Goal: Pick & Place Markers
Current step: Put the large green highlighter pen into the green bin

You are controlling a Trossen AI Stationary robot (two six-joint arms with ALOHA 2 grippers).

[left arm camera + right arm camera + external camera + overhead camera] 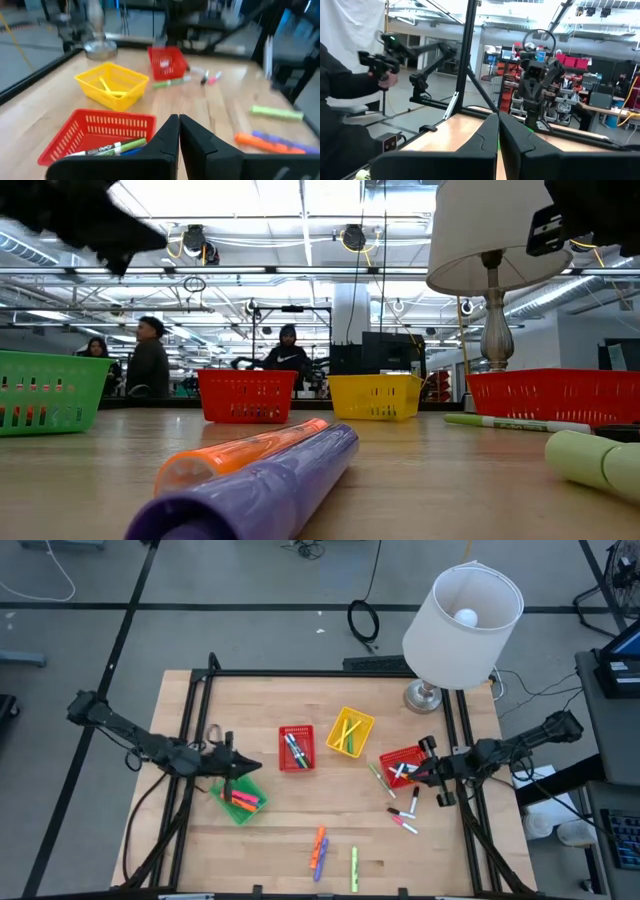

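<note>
Left of centre in the overhead frame, the left gripper (243,769) hovers over the upper rim of the small green plastic mesh basket (228,808), which already holds pink and orange markers. Its fingers are pressed together with nothing between them; the left wrist view confirms this. The left arm lies nearly level, reaching in from the frame's left edge.

At centre sit the small red plastic mesh basket (283,759) with several pens and the small yellow plastic mesh basket (366,724) with yellow-green ones. Below them, bottom centre, three loose markers lie on the wooden table (270,850): an orange highlighter (318,843), a purple one (322,860) touching it, and a light green highlighter (354,868) just beside. All three have long axes running roughly top to bottom.

Right of centre, the right gripper (420,771) is over a second red mesh basket (387,759), fingers together, empty. More loose pens (405,812) lie directly below it, nearer this arm.

Judgement: the bottom-centre trio lies down-right of the left gripper and roughly midway between the arms.
</note>
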